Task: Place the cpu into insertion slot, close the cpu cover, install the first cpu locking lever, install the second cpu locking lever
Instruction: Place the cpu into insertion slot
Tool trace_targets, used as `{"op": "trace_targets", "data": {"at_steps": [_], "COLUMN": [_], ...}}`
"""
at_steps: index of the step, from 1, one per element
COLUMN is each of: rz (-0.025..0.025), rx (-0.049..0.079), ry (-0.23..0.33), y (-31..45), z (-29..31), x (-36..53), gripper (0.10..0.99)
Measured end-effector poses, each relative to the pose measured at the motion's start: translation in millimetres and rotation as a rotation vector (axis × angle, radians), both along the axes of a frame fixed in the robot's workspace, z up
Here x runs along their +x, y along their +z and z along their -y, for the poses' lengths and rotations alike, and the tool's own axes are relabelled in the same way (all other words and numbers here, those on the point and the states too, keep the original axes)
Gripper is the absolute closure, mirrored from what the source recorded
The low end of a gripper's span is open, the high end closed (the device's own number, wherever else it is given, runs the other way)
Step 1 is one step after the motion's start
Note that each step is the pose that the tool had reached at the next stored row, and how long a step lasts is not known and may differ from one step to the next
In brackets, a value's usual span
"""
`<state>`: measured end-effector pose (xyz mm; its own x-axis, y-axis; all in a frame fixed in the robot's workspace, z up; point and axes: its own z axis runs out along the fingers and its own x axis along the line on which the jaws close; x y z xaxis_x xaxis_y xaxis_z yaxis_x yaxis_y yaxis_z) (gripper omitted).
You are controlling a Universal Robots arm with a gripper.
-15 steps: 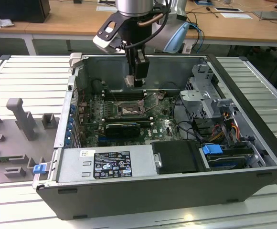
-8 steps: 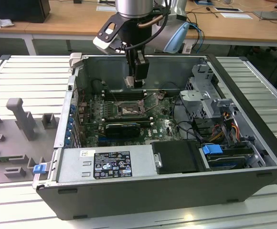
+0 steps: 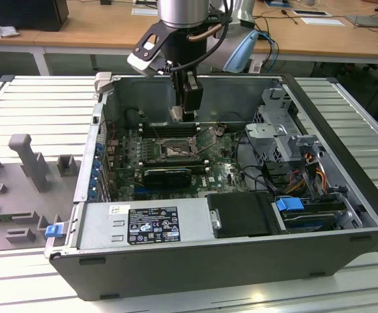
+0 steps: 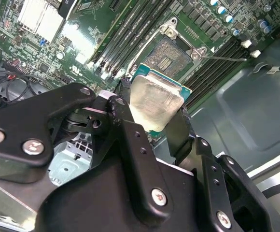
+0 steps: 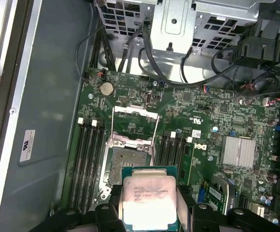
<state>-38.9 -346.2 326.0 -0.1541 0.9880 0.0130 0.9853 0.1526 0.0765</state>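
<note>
Tool clamped on the cpu above the open insertion slot.
The table (image 3: pixel 39 104) carries an open computer case (image 3: pixel 176 261) with the motherboard (image 3: pixel 225 171) lying flat inside. In the exterior view the arm reaches down into the case, and the tool (image 3: pixel 188 111) hangs above the board. In both wrist views the tool fingers (image 4: pixel 176 130) are clamped on opposite edges of the cpu (image 5: pixel 149 200), metal top facing the cameras. The cpu is held off the board, near the insertion slot (image 5: pixel 125 166), whose pin field is uncovered. The cpu cover (image 5: pixel 134 111) stands swung open at the slot's far edge.
</note>
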Motion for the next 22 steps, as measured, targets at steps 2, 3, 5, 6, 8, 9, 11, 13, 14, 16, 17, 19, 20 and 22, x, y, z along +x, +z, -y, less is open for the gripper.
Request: {"op": "trace_targets", "data": {"at_steps": [2, 3, 5, 6, 8, 9, 11, 13, 14, 16, 17, 19, 20, 22], "rz": [-0.0003, -0.0003, -0.0007, -0.0009, -0.0011, -0.0013, -0.0015, -0.0018, -0.0020, -0.0024, -0.0025, -0.0029, -0.0030, -0.0034], "rx": [0.000, 0.000, 0.000, 0.000, 0.000, 0.000, 0.000, 0.000, 0.000, 0.000, 0.000, 0.000, 0.000, 0.000], "ry": [0.000, 0.000, 0.000, 0.000, 0.000, 0.000, 0.000, 0.000, 0.000, 0.000, 0.000, 0.000, 0.000, 0.000], "y": [-1.1, -1.4, -3.1, -3.6, -4.7, -5.4, -6.2, -7.4, -8.2, -9.0, -9.4, -10.3, -10.7, -11.8], "z": [0.0, 0.0, 0.0, 0.0, 0.0, 0.0, 0.0, 0.0, 0.0, 0.0, 0.0, 0.0, 0.0, 0.0], "x": [0.0, 0.0, 0.0, 0.0, 0.0, 0.0, 0.0, 0.0, 0.0, 0.0, 0.0, 0.0, 0.0, 0.0], "gripper": [0.557, 0.557, 0.557, 0.557, 0.557, 0.557, 0.557, 0.557, 0.557, 0.557, 0.557, 0.557, 0.557, 0.557]}}
